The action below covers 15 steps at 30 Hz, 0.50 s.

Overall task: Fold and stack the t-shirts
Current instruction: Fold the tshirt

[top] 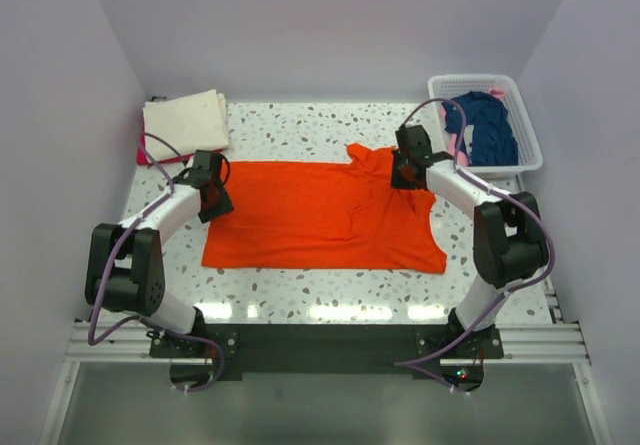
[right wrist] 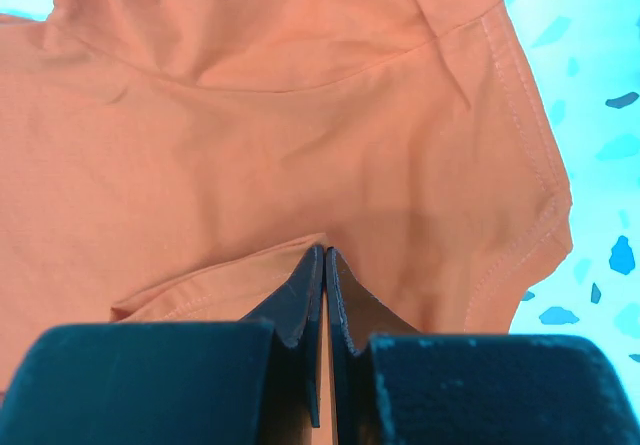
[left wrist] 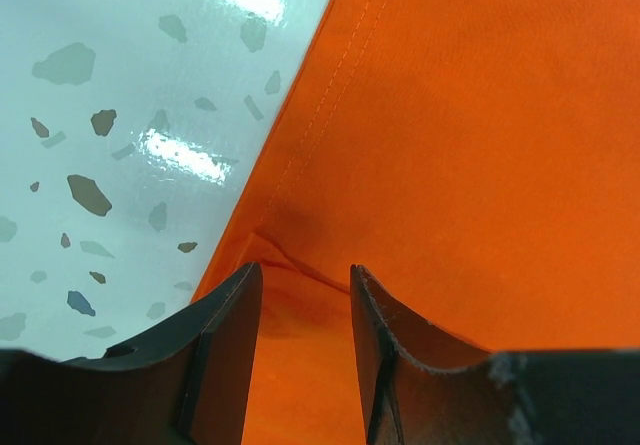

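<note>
The orange t-shirt [top: 320, 215] lies spread flat across the middle of the table, one sleeve bunched at its back right. My left gripper [top: 213, 190] is at the shirt's left edge. In the left wrist view its jaws [left wrist: 305, 287] stand open, with a small fold of the orange cloth [left wrist: 450, 145] between them. My right gripper [top: 405, 172] is at the shirt's back right by the sleeve. In the right wrist view it [right wrist: 325, 253] is shut on a raised fold of the orange cloth [right wrist: 250, 135].
A folded cream t-shirt [top: 186, 121] lies at the back left, with a red one [top: 143, 152] showing under it. A white lattice basket [top: 517, 95] at the back right holds a navy t-shirt [top: 486, 125]. Speckled table [top: 300, 285] shows in front of the orange shirt.
</note>
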{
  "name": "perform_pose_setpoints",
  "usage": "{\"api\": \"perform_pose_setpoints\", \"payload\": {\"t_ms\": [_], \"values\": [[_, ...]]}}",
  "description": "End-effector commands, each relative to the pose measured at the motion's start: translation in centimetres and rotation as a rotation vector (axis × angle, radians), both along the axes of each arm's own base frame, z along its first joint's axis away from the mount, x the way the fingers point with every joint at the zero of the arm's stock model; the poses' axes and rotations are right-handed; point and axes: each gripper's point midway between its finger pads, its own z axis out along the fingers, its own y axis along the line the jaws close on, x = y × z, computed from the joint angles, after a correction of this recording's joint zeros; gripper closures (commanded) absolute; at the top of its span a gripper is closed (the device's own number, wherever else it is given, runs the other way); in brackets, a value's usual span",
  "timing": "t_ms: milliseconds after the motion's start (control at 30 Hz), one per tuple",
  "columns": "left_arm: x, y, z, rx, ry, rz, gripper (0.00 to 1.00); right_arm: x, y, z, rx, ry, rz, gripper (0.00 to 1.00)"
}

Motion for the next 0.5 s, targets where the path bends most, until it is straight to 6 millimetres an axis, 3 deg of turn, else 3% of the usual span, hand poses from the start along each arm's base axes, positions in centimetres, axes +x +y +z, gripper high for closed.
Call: {"api": "perform_pose_setpoints", "payload": {"t_ms": [0, 267, 433, 467], "values": [[0.6, 0.5, 0.0, 0.026, -0.021, -0.003, 0.55, 0.7, -0.5, 1.9, -0.01, -0.076, -0.037, 0.99], [0.5, 0.6, -0.2, 0.025, -0.014, 0.001, 0.56, 0.6, -1.2, 1.2, -0.035, -0.062, -0.066, 0.95], [0.9, 0.2, 0.5, 0.012, -0.027, -0.018, 0.55, 0.4, -1.6, 0.8, -0.064, -0.041, -0.071, 0.58], [1.1, 0.2, 0.8, 0.014, -0.034, -0.029, 0.54, 0.4, -1.4, 1.3, -0.057, -0.055, -0.065, 0.56]]}}
